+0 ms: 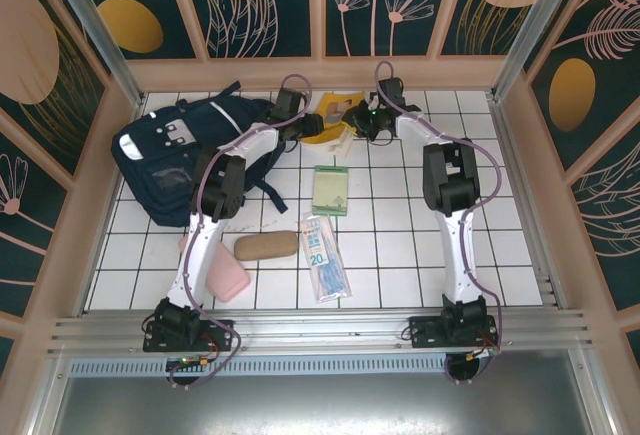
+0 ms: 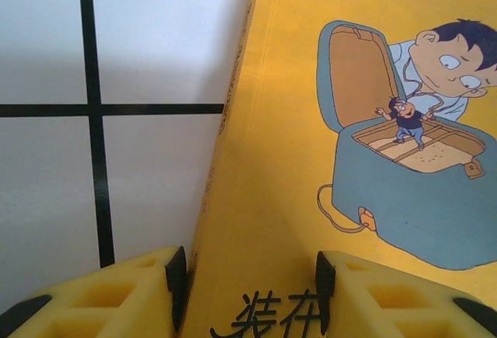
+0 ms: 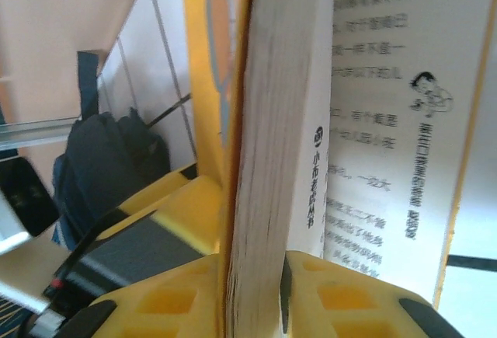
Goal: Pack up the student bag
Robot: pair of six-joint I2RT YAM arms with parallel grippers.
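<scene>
Well — student bag [image 1: 185, 155] lies left of left pincer [image 1: 308, 128].

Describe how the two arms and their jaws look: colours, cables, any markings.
Both the left arm and the right arm have white links joined by black joint housings, on black bases. A purplish cable loops loosely along each. The jaws are bright yellow plastic with recessed pockets, faced with thin black pads. No markings are legible.
</scene>
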